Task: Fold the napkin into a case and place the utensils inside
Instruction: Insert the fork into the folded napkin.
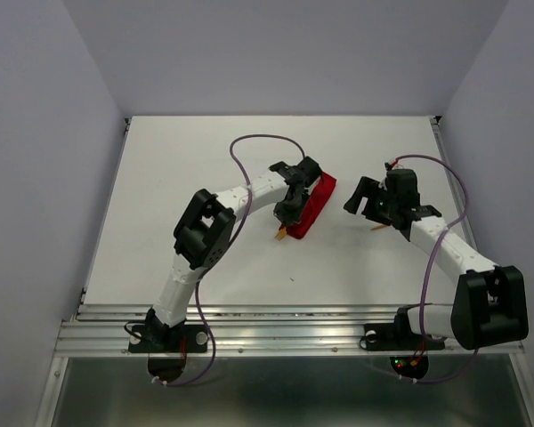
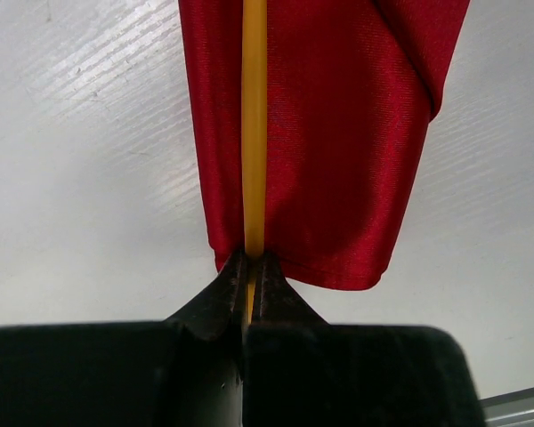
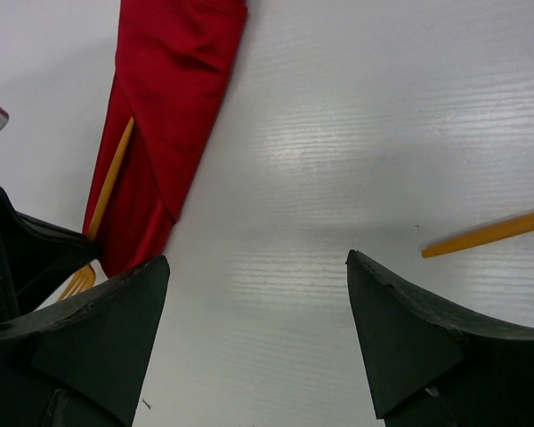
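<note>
Clamped on the orange fork (image 2: 254, 124), the left gripper (image 2: 249, 276) needed a straight, low push along the red case (image 2: 338, 133). The right gripper (image 3: 258, 294) hung with fingers apart near the orange stick (image 3: 489, 233).

Fork (image 3: 109, 180) far end hidden under case (image 3: 173, 80) fold; stick (image 3: 489, 233) cut off by right edge.

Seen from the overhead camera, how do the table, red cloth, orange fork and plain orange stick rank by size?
1. table
2. red cloth
3. orange fork and plain orange stick: both mostly hidden, so unranked.
</note>
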Robot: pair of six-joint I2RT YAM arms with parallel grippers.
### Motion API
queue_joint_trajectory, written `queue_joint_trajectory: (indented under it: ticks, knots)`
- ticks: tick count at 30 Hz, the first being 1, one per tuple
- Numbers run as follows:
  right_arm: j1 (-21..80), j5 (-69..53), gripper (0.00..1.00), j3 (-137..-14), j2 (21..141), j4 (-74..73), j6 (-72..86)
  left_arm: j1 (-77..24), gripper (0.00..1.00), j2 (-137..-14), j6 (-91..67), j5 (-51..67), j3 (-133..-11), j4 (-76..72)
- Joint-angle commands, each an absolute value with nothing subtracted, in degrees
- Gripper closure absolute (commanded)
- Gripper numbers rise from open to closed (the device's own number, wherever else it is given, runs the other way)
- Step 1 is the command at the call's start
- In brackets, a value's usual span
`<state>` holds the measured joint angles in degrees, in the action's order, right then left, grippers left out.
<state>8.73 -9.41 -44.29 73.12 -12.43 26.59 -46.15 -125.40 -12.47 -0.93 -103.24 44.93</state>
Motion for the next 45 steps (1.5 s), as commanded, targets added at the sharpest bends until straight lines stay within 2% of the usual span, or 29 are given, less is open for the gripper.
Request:
queue_joint_trajectory:
  ticks: [1,8,11,14,15,19,24,32,45]
  knots:
    - [9.05,-8.88,0.14,-43.95,71.45,-10.81,26.72,-46.41,1.00,-125.24,-12.13,-2.28,-107.05,47.02]
    - [9.05,-9.93,0.14,-44.91,72.51,-9.67,26.81,-46.41,1.00,-126.12,-12.30,-3.08,-110.04,48.60]
    - [9.05,-8.62,0.17,-47.28,76.54,-5.39,26.98,-46.41,1.00,-126.47,-12.30,-2.99,-111.35,48.95]
    - [9.05,-6.86,0.34,-53.33,86.02,-3.96,27.07,-46.41,1.00,-126.74,-12.13,-2.64,-111.80,48.96]
    - [9.05,-6.51,0.46,-55.44,88.74,-3.87,27.16,-46.41,1.00,-126.91,-12.04,-2.46,-111.97,48.96]
    - [9.05,-5.89,0.68,-65.20,100.70,-2.99,27.86,-46.41,1.00,-127.97,-11.78,-1.76,-113.28,48.96]
    - [9.05,-2.65,0.68,-74.68,110.89,-2.28,29.53,-46.14,1.00,-129.99,-11.51,-1.50,-116.36,50.10]
    - [9.05,-2.98,0.68,-82.52,119.78,-1.67,29.70,-45.70,1.00,-130.78,-11.25,-2.37,-116.72,50.98]
    - [9.05,-6.23,0.65,-88.41,124.18,-0.70,30.32,-45.44,1.00,-127.35,-11.60,-2.90,-110.92,49.31]
